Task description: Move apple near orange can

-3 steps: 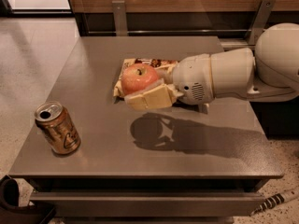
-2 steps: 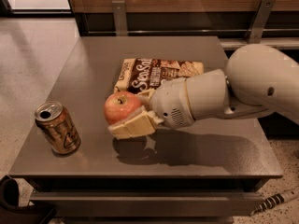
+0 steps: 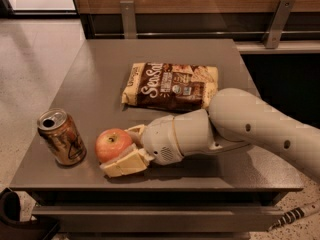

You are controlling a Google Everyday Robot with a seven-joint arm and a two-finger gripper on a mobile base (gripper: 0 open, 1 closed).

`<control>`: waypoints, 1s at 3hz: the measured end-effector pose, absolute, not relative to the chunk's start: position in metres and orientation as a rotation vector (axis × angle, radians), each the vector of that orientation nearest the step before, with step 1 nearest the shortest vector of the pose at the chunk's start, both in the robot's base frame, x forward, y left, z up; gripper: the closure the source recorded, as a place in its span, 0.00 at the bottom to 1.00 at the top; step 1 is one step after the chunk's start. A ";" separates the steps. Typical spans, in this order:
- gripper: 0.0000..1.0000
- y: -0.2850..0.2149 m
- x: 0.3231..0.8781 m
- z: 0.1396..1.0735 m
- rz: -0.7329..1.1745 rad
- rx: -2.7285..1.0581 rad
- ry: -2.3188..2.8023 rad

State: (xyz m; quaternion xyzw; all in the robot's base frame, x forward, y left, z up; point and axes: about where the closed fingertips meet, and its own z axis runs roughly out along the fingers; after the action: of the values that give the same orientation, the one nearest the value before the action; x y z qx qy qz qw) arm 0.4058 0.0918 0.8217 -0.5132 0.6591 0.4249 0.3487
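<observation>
The arm [image 3: 260,129] is covered in smooth, off-white, rounded shells, and two small dark holes are seen along its upper segment. A thicker cylindrical wrist piece [image 3: 175,139] in the same pale colour is joined to it at a visible seam, and a patch of fine perforations is seen on its rounded end. The gripper [image 3: 119,149] is found low at the front of the table [image 3: 100,64], its two blocky, pale yellowish fingers [image 3: 125,163] pressed on either side of the apple [image 3: 111,143].
</observation>
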 end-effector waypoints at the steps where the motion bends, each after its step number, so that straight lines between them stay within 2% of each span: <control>1: 1.00 0.096 0.405 0.815 1.100 -1.338 1.698; 2: 0.82 0.097 0.405 0.818 1.100 -1.338 1.698; 3: 0.59 0.098 0.404 0.818 1.100 -1.342 1.696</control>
State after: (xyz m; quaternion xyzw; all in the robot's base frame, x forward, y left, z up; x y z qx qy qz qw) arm 0.4039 0.0978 0.8183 -0.5182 0.6548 0.4246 0.3499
